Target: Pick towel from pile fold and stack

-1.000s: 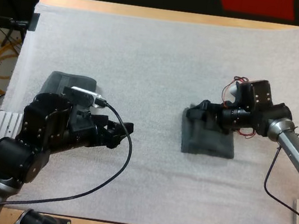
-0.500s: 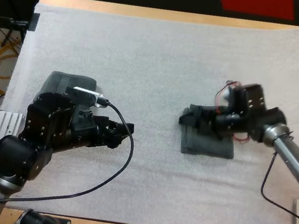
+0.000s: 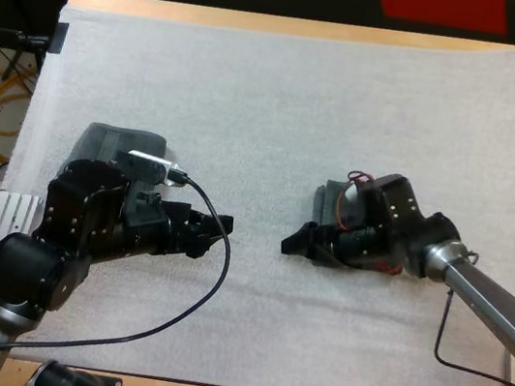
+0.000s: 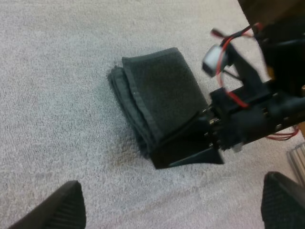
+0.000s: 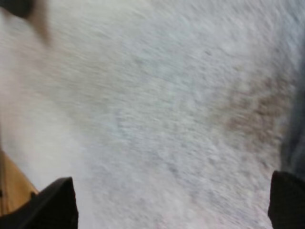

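Note:
A folded dark grey-green towel (image 3: 327, 202) lies right of the mat's centre, mostly covered by my right arm. In the left wrist view the folded towel (image 4: 157, 98) shows its layered edge, with my right gripper (image 4: 190, 157) low at its near corner. My right gripper (image 3: 297, 242) points left just past the towel's left edge; its fingers (image 5: 55, 202) stand wide apart over bare mat. Another grey towel (image 3: 107, 142) lies at the mat's left, partly behind my left arm. My left gripper (image 3: 219, 223) hovers open and empty, its fingertips (image 4: 59, 210) spread.
The white mat (image 3: 284, 89) covers the wooden table (image 3: 265, 24). A metal rail (image 3: 0, 211) runs beside the mat's left edge. The dark edge of the folded towel (image 5: 294, 119) borders the right wrist view.
My right gripper has swung from on top of the folded towel down and to the left, past the towel's left edge. The left arm has barely moved.

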